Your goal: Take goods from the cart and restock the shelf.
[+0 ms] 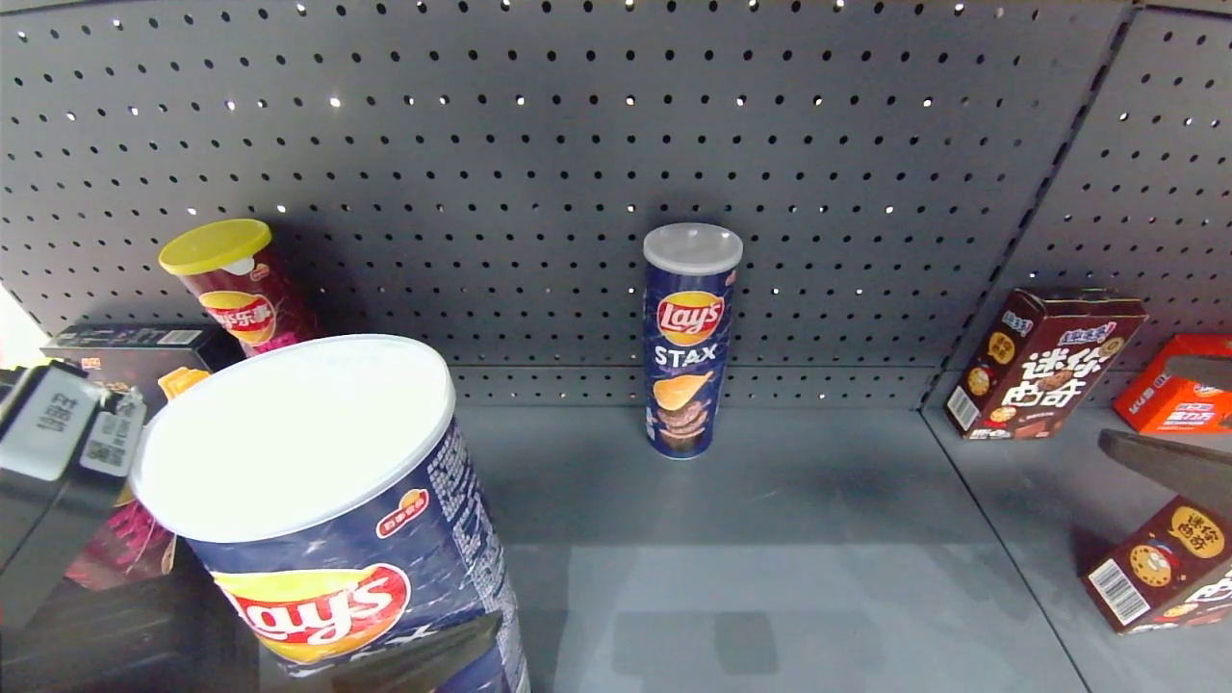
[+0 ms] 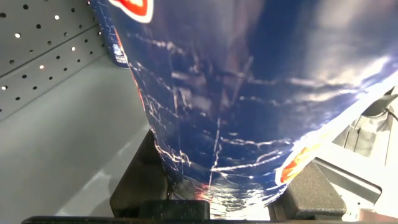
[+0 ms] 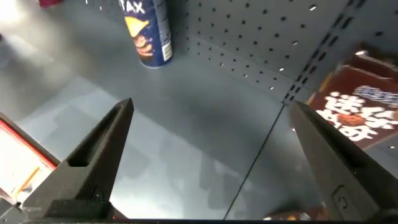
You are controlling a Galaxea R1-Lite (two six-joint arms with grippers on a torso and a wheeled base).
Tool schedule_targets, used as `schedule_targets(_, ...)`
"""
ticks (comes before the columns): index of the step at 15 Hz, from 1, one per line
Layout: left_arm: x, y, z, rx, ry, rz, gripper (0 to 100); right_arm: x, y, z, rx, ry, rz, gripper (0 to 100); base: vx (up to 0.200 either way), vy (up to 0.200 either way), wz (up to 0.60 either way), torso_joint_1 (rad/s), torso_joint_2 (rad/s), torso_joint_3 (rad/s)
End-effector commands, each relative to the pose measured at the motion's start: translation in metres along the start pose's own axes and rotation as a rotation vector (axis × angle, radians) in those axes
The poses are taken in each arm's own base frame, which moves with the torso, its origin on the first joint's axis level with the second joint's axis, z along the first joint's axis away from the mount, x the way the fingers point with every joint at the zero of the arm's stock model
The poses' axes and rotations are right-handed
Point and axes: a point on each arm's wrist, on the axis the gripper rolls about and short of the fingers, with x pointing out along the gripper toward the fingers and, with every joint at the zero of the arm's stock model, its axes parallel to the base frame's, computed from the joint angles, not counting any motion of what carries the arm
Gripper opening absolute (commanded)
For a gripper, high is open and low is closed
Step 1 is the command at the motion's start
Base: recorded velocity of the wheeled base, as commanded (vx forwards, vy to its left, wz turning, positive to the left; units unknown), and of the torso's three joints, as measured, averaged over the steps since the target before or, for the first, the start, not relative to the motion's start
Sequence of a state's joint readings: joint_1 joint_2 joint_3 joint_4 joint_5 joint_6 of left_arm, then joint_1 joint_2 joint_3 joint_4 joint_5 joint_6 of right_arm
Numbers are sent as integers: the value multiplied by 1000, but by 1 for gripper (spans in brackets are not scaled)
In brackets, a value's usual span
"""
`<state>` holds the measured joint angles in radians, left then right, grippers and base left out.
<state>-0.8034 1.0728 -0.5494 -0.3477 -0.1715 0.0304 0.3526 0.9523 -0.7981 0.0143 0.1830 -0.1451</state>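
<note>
The blue chip can with the white lid is held by the left pincer at the front left of the shelf, close under the head camera. In the head view it leans slightly, its lid towards the left. In the left wrist view the pincer's dark fingers press against the can's lower wall on both sides, so the pincer is closed on the can about as wide as the can itself. Whether the can's base touches the shelf cannot be told.

A second blue can of the same kind stands upright at the back of the shelf, near the middle, right by the grey pegboard wall and well apart from the held can. At the back left a maroon can with a yellow lid leans against the pegboard, and a black box lies just beside it, behind the held can.

The right pincer hangs over the right part of the shelf with its two fingers spread wide and nothing between them; the grey shelf floor shows through the gap. Beyond a vertical joint in the pegboard, on the neighbouring shelf section at the right, a brown biscuit box stands near the back wall, an orange box sits just beside it farther right, and another brown box lies nearer the front edge, tilted.
</note>
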Motion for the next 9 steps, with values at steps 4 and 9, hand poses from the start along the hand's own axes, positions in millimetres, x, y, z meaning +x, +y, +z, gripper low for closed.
schedule_targets(4,1,0,-1,-2,5,-1,0,41,6,5,-7,84,24,100,0,0,0,0,0,0)
schedule_targets(9,1,1,1,-3,-1,4,0,107,17,14,-30,39,90,100,0,0,0,0,0,0)
